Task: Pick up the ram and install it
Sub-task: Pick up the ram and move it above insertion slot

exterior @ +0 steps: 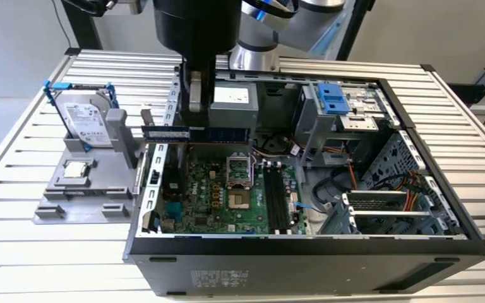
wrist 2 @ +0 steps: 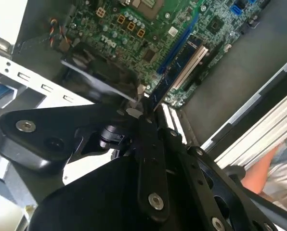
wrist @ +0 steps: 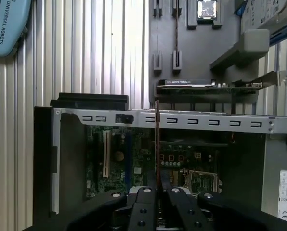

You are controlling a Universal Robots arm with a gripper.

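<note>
Tool (wrist: pixel 156 191) clamped on the ram (exterior: pixel 167 133) over the open case's (exterior: pixel 444 208) rim. Judgement: carry it level, edge crosswise to the memory slots (exterior: pixel 275 196) — quarter turn needed.

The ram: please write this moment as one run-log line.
fingers: shut on ram | ram: held above open case | install: not yet seated on motherboard

blue ram (exterior: pixel 171 133) held level, on edge
</note>
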